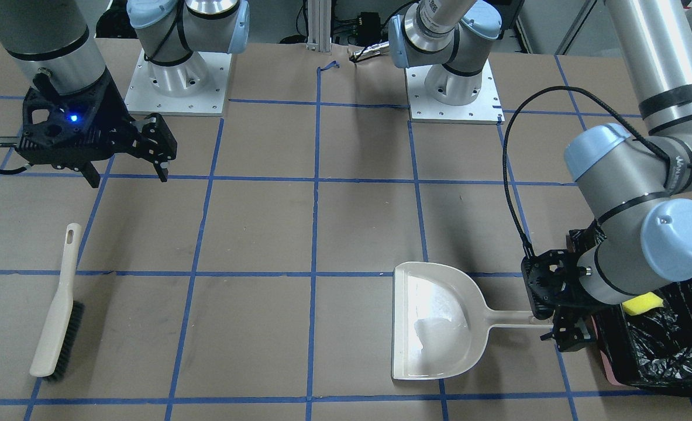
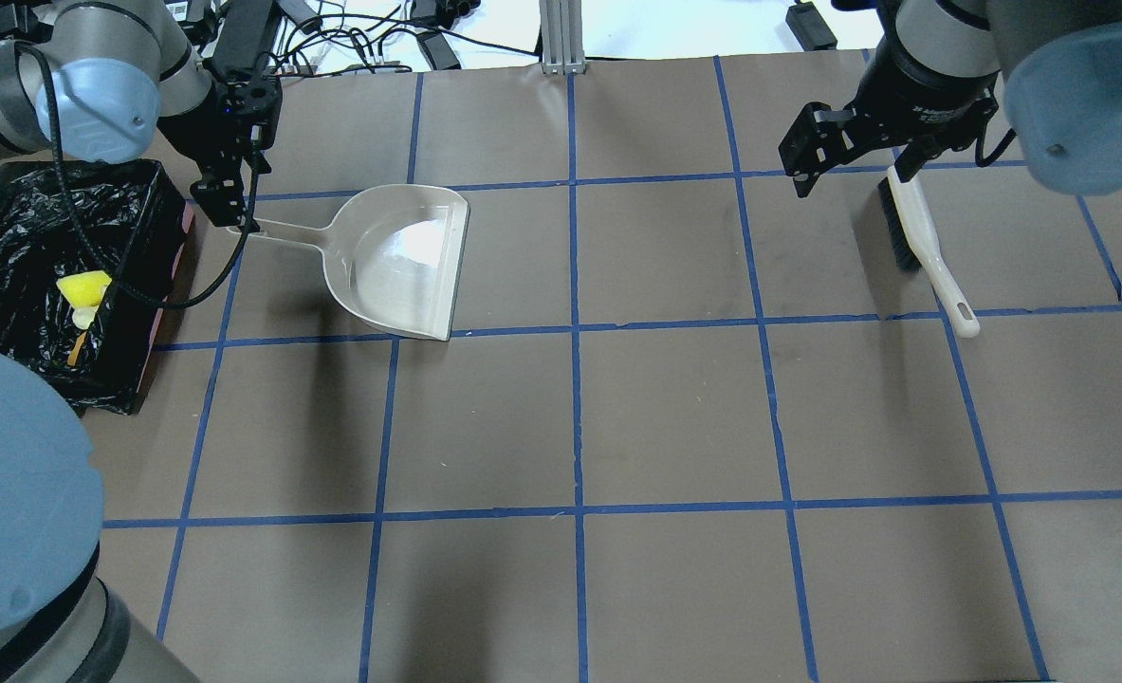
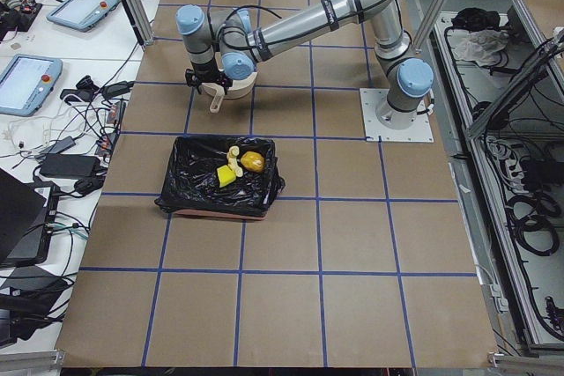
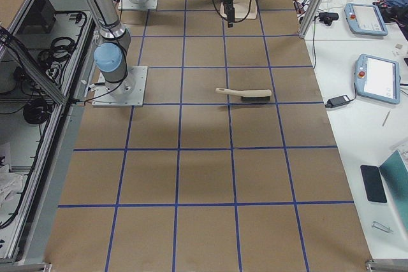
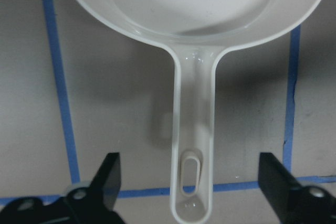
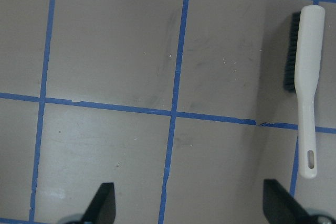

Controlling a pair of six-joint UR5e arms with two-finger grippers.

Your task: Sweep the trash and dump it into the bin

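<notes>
all three trash items lie inside the bin [image 2: 10, 237] at the robot's left end of the tabletop [image 2: 665, 417]. these are the yellow sponge wedge [image 2: 82, 285], the brown potato [image 3: 253, 162] and the pale curved piece [image 3: 233, 158], close together on the black liner. the dustpan [image 2: 404, 261] rests flat and empty just beside the bin, with its handle [image 2: 285, 232] pointing back toward the bin.

the left claw [image 2: 227, 211] hangs over the handle's end with its fingers spread wide, one on each side, and grips nothing. the handle's long axis runs straight away from that claw toward the pan, so the bin lies behind the claw and the pan ahead of it.

the right claw [image 2: 850, 173] is likewise open and empty, near the brush [image 2: 921, 232], which lies flat. judged from this layout, the dumping step is complete. the left arm is the nearer one to both bin and dustpan.
</notes>
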